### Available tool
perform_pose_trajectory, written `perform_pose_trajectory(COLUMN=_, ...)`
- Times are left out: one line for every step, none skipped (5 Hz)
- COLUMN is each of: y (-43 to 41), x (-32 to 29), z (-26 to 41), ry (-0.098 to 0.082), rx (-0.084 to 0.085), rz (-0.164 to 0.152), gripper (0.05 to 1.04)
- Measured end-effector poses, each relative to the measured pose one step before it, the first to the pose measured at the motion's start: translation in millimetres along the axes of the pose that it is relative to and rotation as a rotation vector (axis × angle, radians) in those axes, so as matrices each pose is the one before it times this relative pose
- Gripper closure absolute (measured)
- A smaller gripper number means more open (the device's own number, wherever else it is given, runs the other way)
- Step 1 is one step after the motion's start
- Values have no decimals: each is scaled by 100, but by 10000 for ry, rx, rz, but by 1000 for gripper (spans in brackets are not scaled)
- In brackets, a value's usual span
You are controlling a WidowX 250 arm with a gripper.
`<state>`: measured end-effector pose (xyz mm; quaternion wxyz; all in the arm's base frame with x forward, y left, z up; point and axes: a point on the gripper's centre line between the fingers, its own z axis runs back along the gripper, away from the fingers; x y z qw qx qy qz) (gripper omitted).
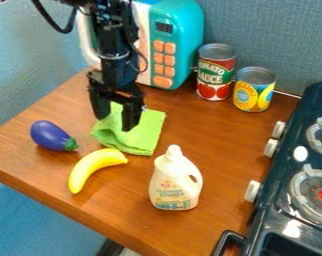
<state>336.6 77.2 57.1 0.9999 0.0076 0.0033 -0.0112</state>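
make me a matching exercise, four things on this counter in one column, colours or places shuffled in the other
Things:
1. toy eggplant
2. banana
3. cloth
4. bottle

Colours or places:
A. green, at the gripper
B. cream-coloured, standing upright
C. mostly purple
D. yellow and curved

Right pairs: 1-C, 2-D, 3-A, 4-B
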Motion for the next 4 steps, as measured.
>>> perform_pose_trajectory(y=-1185, x=-748, z=1303, ry=-189, rx=97, rz=-70, gripper=82)
perform_pose_trajectory(y=-1906, x=-594, z=669, ry=-89, rx=7, rz=-306, gripper=82)
perform_pose_trajectory(y=-1564, x=-652, z=597, ry=-125, rx=-154, rz=-36, gripper=82)
perform_pose_trajectory(y=-2047, x=676, z=-81, ry=-300, rx=-34, rz=-38, gripper=82)
